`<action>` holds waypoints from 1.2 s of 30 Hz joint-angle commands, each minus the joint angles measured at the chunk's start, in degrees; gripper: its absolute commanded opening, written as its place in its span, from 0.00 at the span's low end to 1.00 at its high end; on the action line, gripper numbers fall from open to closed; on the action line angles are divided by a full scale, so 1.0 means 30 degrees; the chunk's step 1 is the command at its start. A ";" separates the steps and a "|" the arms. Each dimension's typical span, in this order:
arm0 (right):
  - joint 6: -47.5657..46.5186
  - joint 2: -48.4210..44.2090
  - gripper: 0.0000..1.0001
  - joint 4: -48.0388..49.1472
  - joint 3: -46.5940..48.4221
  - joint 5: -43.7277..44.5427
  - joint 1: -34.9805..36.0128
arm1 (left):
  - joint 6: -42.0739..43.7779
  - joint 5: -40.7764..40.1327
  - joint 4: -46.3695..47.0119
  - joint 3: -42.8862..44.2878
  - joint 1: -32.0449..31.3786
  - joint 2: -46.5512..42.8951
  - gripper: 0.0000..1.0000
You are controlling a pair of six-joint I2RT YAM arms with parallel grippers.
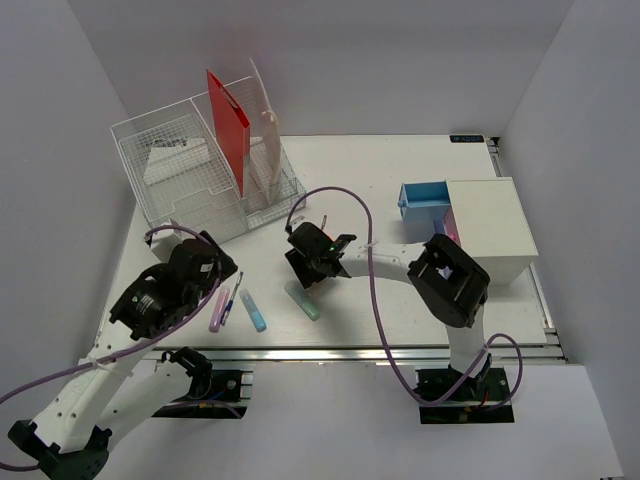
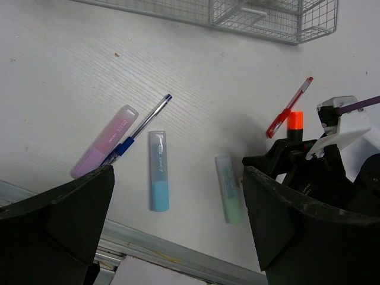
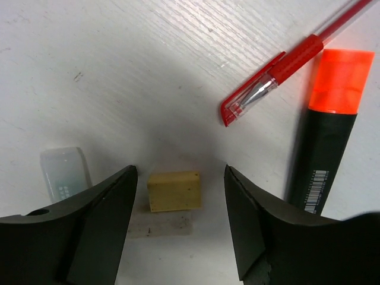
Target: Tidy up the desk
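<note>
The white desk (image 1: 400,180) carries scattered stationery. My right gripper (image 3: 181,178) is open and low over the desk, with a small yellow eraser (image 3: 174,191) between its fingers and a gap on each side. A red pen (image 3: 279,74) and an orange-capped black highlighter (image 3: 329,130) lie just beyond it, and a green highlighter (image 3: 65,172) lies to its left. My left gripper (image 2: 178,178) hangs open and empty above the front left of the desk. Below it lie a pink highlighter (image 2: 104,142), a blue pen (image 2: 142,124) and a blue highlighter (image 2: 158,171).
A wire-mesh organizer (image 1: 200,180) holding a red folder (image 1: 230,125) stands at the back left. A white drawer box (image 1: 490,230) with an open blue drawer (image 1: 425,198) sits at the right. The aluminium rail (image 2: 178,252) runs along the front edge.
</note>
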 commanded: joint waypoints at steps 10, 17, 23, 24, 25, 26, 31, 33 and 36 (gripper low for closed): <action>-0.0021 -0.1496 0.32 -0.0311 -0.1023 -0.0482 -0.0123 | 0.0208 -0.0623 0.0838 0.0326 0.0040 0.0786 0.98; -0.1252 -0.3252 0.24 -0.2004 0.2367 0.1124 -0.0707 | 0.1056 -0.0096 0.1688 0.0501 0.0040 0.1196 0.98; -0.1224 -0.6120 0.23 -0.3532 0.4279 0.1129 -0.5185 | 0.4148 0.1801 0.3470 0.0298 0.0040 0.1811 0.98; -0.1369 -0.6387 0.24 -0.3765 0.4367 0.1274 -0.6439 | 0.4743 0.2417 0.4375 0.0209 0.0040 0.1899 0.98; -0.1254 -0.6593 0.24 -0.3970 0.4426 0.1623 -0.6945 | 0.5329 0.3671 0.4819 -0.0024 0.0040 0.2016 0.98; -0.1195 -0.6856 0.24 -0.4175 0.4455 0.2381 -0.7501 | 0.6611 0.4263 0.5345 -0.0113 0.0040 0.2307 0.98; -0.0258 -0.6829 0.24 -0.5465 0.4485 0.3062 -1.0959 | 0.8467 0.6256 0.7340 -0.0319 0.0040 0.3860 0.98; -0.0257 -0.6625 0.24 -0.5320 0.4368 0.2975 -1.1837 | 0.9696 0.6989 0.8303 -0.0319 0.0040 0.4678 0.98; -0.0199 -0.6040 0.27 -0.5203 0.4484 0.2681 -1.2280 | 1.0956 0.8163 0.9505 -0.0465 0.0040 0.5471 0.98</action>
